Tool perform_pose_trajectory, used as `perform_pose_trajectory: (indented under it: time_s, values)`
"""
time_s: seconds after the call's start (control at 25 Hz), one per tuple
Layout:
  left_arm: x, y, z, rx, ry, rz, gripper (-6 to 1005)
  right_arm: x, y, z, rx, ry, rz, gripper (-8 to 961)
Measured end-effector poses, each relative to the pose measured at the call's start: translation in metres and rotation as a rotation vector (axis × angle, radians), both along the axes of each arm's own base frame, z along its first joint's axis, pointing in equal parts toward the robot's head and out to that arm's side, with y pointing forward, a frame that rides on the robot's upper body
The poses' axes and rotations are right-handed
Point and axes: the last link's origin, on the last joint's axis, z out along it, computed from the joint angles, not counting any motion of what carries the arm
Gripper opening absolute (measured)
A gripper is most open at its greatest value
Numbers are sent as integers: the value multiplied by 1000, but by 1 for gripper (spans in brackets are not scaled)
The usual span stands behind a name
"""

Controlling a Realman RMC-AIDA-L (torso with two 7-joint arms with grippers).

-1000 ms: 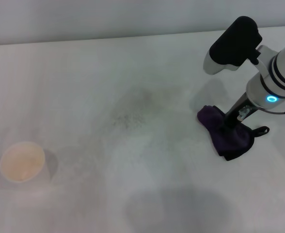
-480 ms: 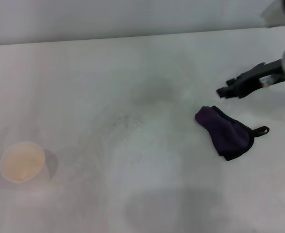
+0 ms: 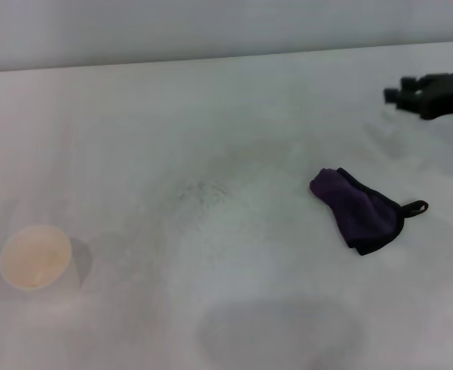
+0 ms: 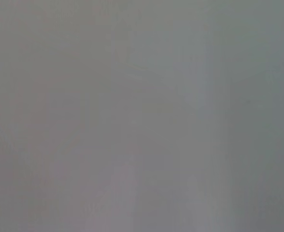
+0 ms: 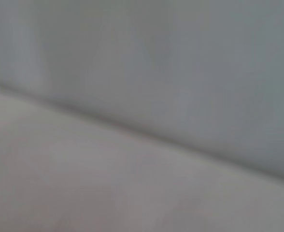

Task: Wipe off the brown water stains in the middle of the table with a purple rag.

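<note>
The purple rag (image 3: 359,208) lies crumpled on the white table (image 3: 234,308), right of the middle, with its black loop (image 3: 416,206) pointing right. Nothing holds it. My right gripper (image 3: 397,89) hangs above the table's far right, well behind the rag and apart from it; its black fingers look spread and empty. No tan-brown stain shows on the table; only faint grey speckles (image 3: 202,190) mark the middle. My left gripper is out of view. Both wrist views show only blurred grey surfaces.
A paper cup (image 3: 35,257) with a tan inside stands at the near left. The table's far edge (image 3: 211,58) meets a grey wall.
My right gripper let go of the rag, rose and drew back to the far right. The rag stayed where it was put down.
</note>
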Motion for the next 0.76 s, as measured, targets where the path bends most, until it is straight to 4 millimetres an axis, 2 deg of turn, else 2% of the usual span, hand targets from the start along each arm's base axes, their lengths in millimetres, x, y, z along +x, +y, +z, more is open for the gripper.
perform_pose_trajectory:
  time_s: [0.16,0.36,0.56,0.76]
  values:
    - [0,1,1,3,2,-3,887,23,-12,10,167,115,27,398]
    - [2,4,1,4,1,-10,887,47,-32,8,350,196,65,399]
    - [3,9,3,13,0,-8,887,57,-48,1,530,189,128,400]
    - [5,15,10,54,-5,-15,887,58,-53,-8,654,136,155,401]
